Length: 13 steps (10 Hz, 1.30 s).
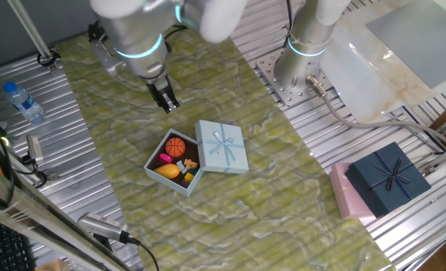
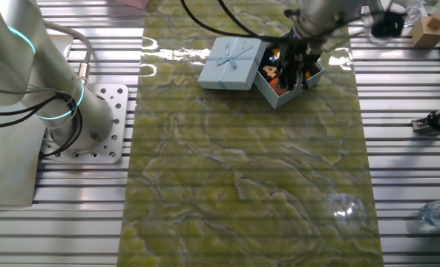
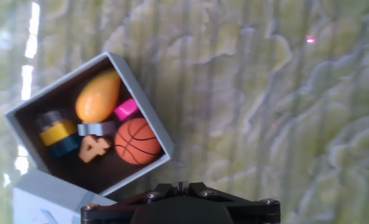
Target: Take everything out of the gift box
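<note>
1. At the far left of one fixed view, a plastic water bottle [image 1: 23, 102] stands on the ribbed metal surface, well apart from the green marbled mat [image 1: 283, 203].
2. Right of it, the gripper [image 1: 165, 102] hangs above the mat, near the gift box but not touching it. Its two dark fingers look close together, yet from these angles I cannot tell whether they are shut or slightly parted.
3. The gift box [image 1: 156, 157] sits open near the middle of the mat, turned corner-on to the camera.
4. Inside, the hand view shows a yellow-orange fruit [image 3: 98, 96] toward the top, a magenta piece [image 3: 126, 109] just beside it, and an orange basketball [image 3: 136, 141] in the corner nearest the hand.
5. Also inside are a yellow block [image 3: 57, 132], a grey bar [image 3: 96, 129] and a tan figure shaped like a 4 [image 3: 88, 149]; a dark piece under the yellow block is too blurred to name.
6. The pale-blue lid [image 1: 223, 146] with its ribbon bow lies touching the box's right side.
7. Further right, off the mat, a dark navy box [image 1: 388, 179] rests on a pink box [image 1: 346, 197].
</note>
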### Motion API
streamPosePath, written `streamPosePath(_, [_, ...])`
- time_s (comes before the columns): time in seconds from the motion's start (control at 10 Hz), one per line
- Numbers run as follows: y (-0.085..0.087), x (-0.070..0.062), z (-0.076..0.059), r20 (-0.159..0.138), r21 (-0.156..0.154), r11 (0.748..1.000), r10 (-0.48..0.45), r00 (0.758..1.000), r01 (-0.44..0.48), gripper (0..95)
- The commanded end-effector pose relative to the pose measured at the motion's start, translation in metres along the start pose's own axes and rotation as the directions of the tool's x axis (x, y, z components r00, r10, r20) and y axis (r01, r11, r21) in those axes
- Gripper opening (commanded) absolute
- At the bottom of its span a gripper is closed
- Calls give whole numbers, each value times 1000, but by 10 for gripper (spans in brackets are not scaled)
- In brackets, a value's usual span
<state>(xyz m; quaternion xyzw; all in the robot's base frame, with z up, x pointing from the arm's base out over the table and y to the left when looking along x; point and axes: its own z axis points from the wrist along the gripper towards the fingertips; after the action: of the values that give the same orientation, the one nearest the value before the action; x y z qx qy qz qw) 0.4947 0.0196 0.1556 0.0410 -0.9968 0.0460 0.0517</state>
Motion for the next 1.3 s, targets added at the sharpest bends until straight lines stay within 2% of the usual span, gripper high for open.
streamPosePath(0.1, [-2, 2, -1, 35, -50, 999, 18, 999, -17, 0])
streamPosePath(0.4, [-3, 2, -2, 42, -57, 998, -11, 999, 14, 0])
streamPosePath(0.6, [-3, 2, -2, 43, -79, 997, -19, 999, 23, 0])
streamPosePath(0.9, [-3, 1, -3, 53, -76, 996, -40, 998, 44, 0])
streamPosePath(1.3, [-3, -1, -4, 53, -84, 996, -31, 998, 35, 0])
